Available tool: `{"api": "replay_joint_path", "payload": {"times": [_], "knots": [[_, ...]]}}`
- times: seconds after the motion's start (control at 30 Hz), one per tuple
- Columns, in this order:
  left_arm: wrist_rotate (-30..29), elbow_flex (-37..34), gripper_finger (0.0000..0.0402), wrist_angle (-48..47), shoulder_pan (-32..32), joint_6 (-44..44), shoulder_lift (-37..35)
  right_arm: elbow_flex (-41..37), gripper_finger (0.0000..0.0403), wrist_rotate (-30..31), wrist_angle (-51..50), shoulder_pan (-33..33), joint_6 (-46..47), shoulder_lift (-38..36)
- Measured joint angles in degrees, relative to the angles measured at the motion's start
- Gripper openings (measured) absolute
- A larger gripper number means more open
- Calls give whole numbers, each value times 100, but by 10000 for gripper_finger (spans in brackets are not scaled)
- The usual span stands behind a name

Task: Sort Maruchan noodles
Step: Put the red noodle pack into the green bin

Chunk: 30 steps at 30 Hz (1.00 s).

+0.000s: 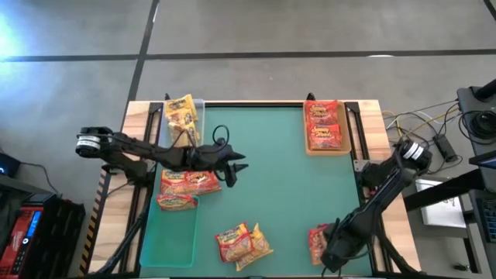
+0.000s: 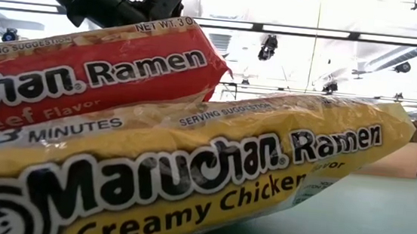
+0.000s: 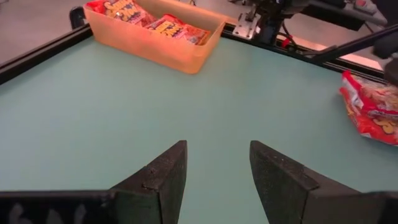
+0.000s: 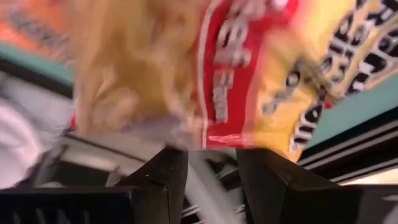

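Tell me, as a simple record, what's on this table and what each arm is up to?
Surface: green mat
Tan tray: high view's upper right, red packets inside
Clear tray: upper left, yellow packet inside
Left heap: several red-orange packets under the left arm
Loose pair: lower middle of the mat
Left tool: open, empty, above bare mat
Right tool: at a corner packet, lower right; grip unclear

Green table, ramen packets, trays
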Motion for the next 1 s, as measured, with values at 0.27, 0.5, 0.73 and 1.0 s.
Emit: {"api": "replay_joint_path", "payload": {"times": [0.27,0.5,0.73,1.0], "knots": [[0,-1,158,137,-60,12,0,0,127,659,-507,-334,-1141,159],[0,-1,158,154,-69,14,2,-2,127,2677,-552,-803,-2261,-76],[0,-1,158,154,-69,34,2,-2,127,4460,-550,-1366,-3322,-109],[0,-1,158,152,-70,35,2,-4,127,7057,-528,-2004,-4272,-111]]}}
